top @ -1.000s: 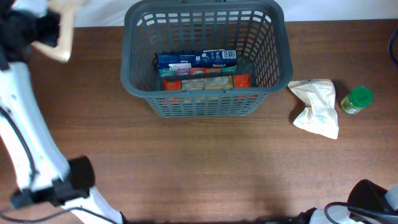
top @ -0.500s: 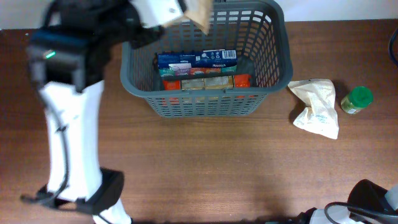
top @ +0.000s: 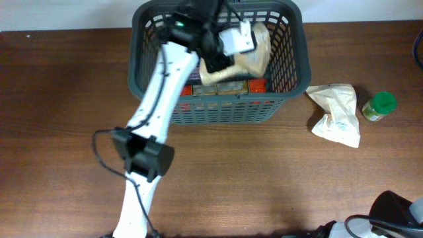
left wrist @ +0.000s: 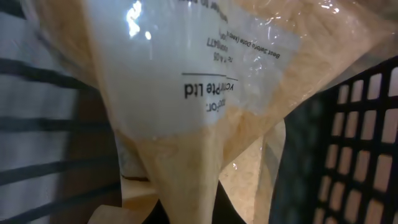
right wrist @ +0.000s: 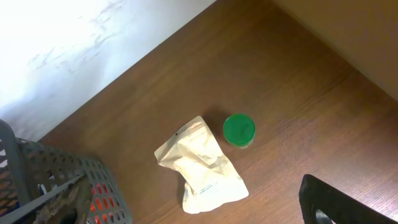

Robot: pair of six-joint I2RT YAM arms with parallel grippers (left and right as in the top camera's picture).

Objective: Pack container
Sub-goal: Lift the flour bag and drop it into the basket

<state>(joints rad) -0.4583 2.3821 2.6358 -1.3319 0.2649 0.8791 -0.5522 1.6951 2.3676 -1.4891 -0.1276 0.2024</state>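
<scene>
This looks like a robot lab or test station. A plain brown wooden table [top: 277, 178] stands against a bare white wall [right wrist: 68, 56]. A white robot arm [top: 155, 99] with a loose black cable [top: 97, 147] rises from its front edge. The goods are few: a grey container [top: 218, 114], a beige pouch [top: 256, 53], a green-lidded jar [top: 379, 106].

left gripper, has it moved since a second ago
Yes: the left gripper, shut on a tan bag, swung from well left of the container to above it.

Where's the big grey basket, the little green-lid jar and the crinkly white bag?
Large dark grey plastic slotted basket [top: 218, 114]: overhead view, front wall.
Small green-lidded jar [top: 381, 104]: overhead view, lid.
Crumpled white plastic pouch [top: 338, 114]: overhead view, middle.
</scene>
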